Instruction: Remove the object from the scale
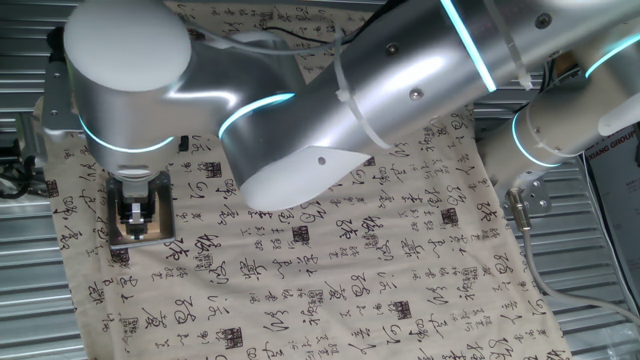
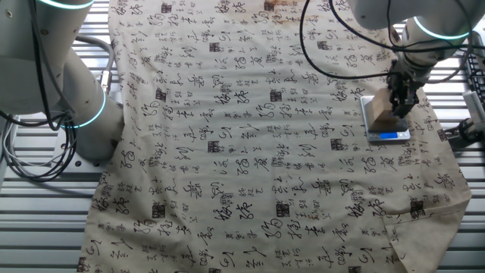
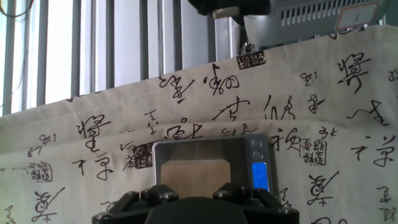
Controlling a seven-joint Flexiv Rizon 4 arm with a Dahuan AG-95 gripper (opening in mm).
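Black gripper (image 2: 400, 97) is lowered to the tan block (image 2: 384, 119), fingers reaching down around it. Block lies flat on the scale (image 2: 389, 136), inside its platform edges. Scale sits near the calligraphy cloth (image 2: 227, 136) edge; open cloth on the other side. Block's long axis unclear.

I see the block (image 3: 196, 172), a plain tan wooden rectangle, lying flat on the scale (image 3: 163, 150), a little smaller than the platform. The scale is flat and silver-framed, its platform reflective grey, its blue display (image 3: 260, 176) lit along one short edge. In the other fixed view it sits near the cloth's right edge.
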